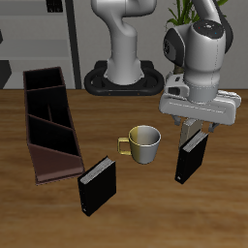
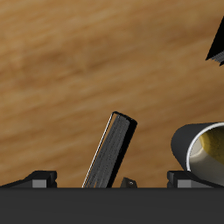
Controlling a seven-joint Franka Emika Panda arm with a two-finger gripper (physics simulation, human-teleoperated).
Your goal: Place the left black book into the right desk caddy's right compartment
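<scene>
The left black book (image 1: 191,158) stands on the table beside the mug, leaning a little. My gripper (image 1: 197,131) is open directly above it, fingers still well above the book's top edge. In the wrist view the book (image 2: 109,153) stands tilted between my widely spread fingertips (image 2: 39,179), touching neither. The right desk caddy (image 1: 48,121) is a long maroon tray with black dividers across the table. Its right compartment (image 1: 44,79) is the right one of the two small middle sections.
A tan mug (image 1: 143,145) stands between the two books and shows in the wrist view (image 2: 201,149). The twin black book (image 1: 96,189) stands near the table's front edge, close to the caddy's lip; its corner shows in the wrist view (image 2: 217,44).
</scene>
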